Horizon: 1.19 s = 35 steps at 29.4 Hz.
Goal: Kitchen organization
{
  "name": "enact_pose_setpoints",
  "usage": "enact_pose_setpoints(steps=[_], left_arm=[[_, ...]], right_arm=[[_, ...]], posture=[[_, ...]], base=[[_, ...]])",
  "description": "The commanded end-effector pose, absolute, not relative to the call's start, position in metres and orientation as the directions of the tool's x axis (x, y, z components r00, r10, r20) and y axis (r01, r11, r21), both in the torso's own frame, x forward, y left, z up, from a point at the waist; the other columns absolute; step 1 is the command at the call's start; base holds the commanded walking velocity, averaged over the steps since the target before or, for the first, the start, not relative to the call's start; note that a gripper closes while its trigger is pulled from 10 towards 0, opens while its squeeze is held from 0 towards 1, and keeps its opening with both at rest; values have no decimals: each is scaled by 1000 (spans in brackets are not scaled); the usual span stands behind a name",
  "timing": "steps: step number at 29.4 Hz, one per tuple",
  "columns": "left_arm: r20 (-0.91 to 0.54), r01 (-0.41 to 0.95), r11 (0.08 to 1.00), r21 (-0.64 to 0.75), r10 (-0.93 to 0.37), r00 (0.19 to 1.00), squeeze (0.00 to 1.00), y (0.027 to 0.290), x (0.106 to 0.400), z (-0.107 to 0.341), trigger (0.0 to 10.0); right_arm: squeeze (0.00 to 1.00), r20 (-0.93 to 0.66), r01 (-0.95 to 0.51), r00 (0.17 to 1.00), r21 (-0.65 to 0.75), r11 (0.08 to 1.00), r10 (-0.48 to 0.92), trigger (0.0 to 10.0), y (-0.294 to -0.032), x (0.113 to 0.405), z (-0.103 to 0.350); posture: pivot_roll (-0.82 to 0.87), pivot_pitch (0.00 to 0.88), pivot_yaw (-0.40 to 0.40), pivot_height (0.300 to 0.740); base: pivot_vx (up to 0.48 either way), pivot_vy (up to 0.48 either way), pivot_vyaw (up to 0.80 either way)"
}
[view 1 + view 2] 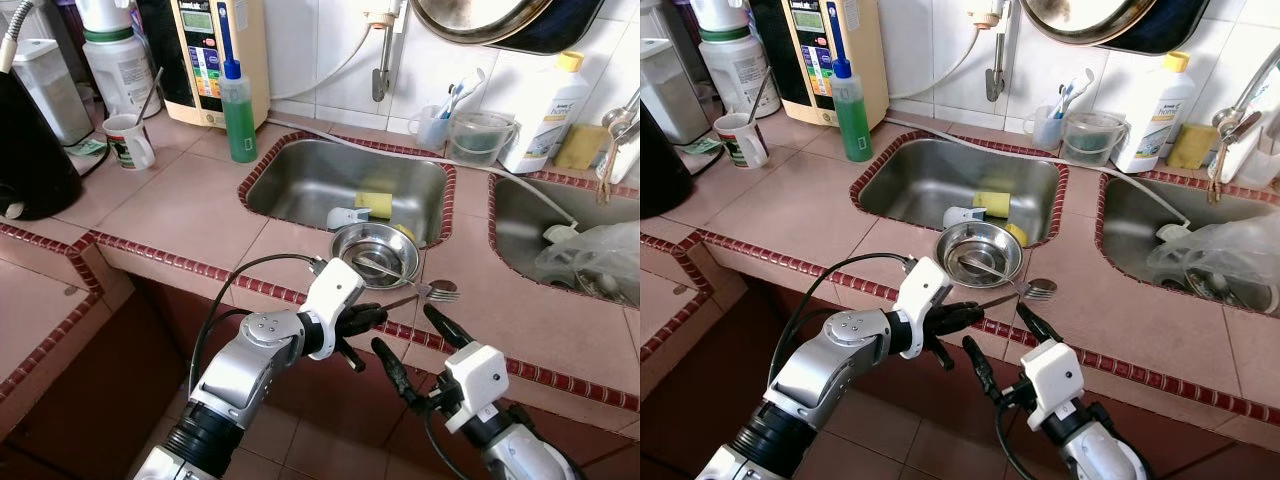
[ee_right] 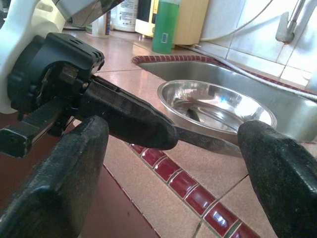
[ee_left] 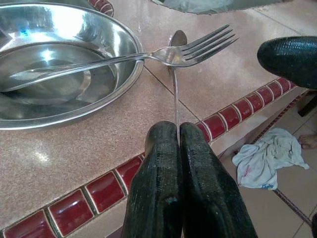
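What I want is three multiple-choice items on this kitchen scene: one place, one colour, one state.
1. The round steel bowl stands: A in a basin; B on the pink tiled counter; C on the floor.
2. The tall soap bottle is: A green; B red; C black.
3. The left claw is: A wide open; B shut on the thin silver spoon handle; C holding a cup.
Key: B, it rests on tile; A, green liquid shows; B, both fingers pinch the handle.
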State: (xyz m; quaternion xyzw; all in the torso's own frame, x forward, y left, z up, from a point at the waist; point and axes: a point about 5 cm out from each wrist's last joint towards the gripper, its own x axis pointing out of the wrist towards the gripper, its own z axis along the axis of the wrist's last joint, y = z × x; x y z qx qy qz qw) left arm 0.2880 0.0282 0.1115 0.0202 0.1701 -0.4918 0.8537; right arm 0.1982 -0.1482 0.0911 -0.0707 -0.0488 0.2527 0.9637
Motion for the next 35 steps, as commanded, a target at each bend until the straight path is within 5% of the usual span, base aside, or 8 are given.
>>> enact_pose_setpoints(steps=[1, 10, 22, 35], left_arm=[[-347, 841, 525, -130, -819, 457, 0, 30, 289, 109, 10000], [-395, 856, 496, -147, -823, 409, 0, 32, 285, 103, 10000], [-388, 828, 445, -342, -869, 307, 0, 28, 273, 104, 10000], [-282, 918, 316, -242, -928, 245, 0, 24, 264, 120, 10000]], right_arm=[[0, 72, -474, 868, -174, 863, 492, 10000, -148, 198, 95], [0, 73, -466, 873, -167, 869, 483, 10000, -147, 197, 94], [0, 74, -466, 873, -169, 868, 483, 10000, -146, 197, 94], [0, 73, -469, 871, -172, 866, 486, 10000, -147, 198, 94]], posture=[[-26, 6, 41, 740], [-27, 9, 51, 740], [-25, 11, 53, 740], [-21, 10, 46, 740]], base=[[0, 0, 0], [0, 0, 0], [0, 0, 0], [0, 0, 0]])
